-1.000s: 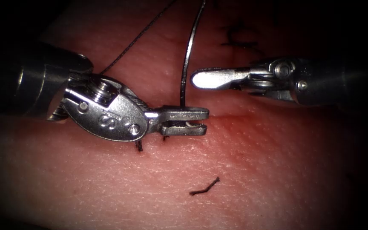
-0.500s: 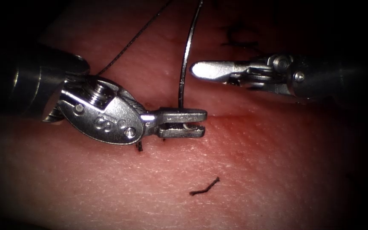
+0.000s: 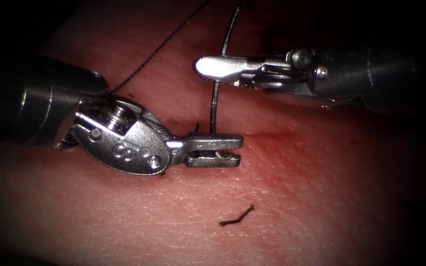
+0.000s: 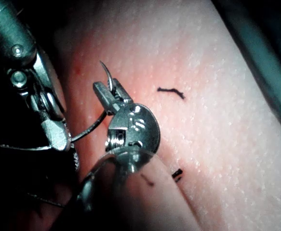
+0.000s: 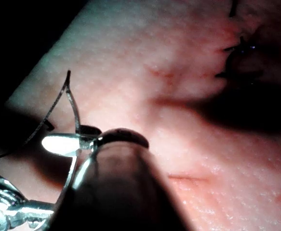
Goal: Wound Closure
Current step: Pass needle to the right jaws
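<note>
Left tool (image 3: 232, 150) clamped; right tool (image 3: 208, 66) closed.

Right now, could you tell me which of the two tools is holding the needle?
The left tool: its shut jaws grip the needle, which stands clear of the tissue.

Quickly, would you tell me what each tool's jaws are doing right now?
Left tool: shut on the needle near one end.
Right tool: shut, crossing the needle higher up.

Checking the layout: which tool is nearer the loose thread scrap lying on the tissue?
Left. The left tool, gripping the needle, sits just above the thread scrap; the right tool is farther up.
</note>
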You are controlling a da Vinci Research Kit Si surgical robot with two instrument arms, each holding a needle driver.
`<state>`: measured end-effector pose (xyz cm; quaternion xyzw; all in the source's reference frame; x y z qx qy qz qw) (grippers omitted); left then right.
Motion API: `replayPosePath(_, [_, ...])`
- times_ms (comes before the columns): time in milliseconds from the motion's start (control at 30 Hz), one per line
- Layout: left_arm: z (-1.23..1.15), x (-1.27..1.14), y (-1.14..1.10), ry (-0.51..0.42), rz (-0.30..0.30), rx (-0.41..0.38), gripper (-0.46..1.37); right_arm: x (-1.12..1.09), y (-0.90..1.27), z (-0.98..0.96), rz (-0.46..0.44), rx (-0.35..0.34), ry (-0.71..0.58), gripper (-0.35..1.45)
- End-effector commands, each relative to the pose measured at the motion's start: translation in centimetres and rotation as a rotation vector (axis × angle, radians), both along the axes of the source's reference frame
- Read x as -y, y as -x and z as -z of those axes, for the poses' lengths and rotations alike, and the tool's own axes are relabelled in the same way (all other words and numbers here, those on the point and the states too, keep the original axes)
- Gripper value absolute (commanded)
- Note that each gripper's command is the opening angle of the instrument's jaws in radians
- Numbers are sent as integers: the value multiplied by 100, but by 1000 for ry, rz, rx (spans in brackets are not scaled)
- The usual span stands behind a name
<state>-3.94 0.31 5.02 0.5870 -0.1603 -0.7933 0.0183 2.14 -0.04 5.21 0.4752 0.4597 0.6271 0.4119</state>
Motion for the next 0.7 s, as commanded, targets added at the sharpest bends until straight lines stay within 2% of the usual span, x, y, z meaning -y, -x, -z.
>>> replayPosePath(33, [1, -1, -1, -2, -2, 1, -35, 1, 1, 0, 0, -3, 2, 104])
replayPosePath(133, [1, -2, 0, -2, -1, 1, -35, 4, 2, 1, 3, -4, 3, 98])
replayPosePath(300, [0, -2, 2, -2, 0, 0, -35, 7, 2, 5, 3, -9, 4, 76])
replayPosePath(333, [0, -2, 3, -1, 0, 0, -35, 7, 1, 5, 6, -7, 3, 67])
replayPosePath(400, [0, -1, 4, -1, 1, -1, -35, 6, 2, 6, 12, -1, 0, 24])
replayPosePath(433, [0, -1, 5, 0, 1, -1, -35, 5, 2, 6, 14, 1, -1, 14])
replayPosePath(633, [-1, 1, 5, 7, -3, 1, -35, 1, 3, 7, 11, 2, -5, 16])
replayPosePath(700, [-1, 2, 4, 7, -3, 1, -35, 1, 3, 8, 11, 2, -5, 23])
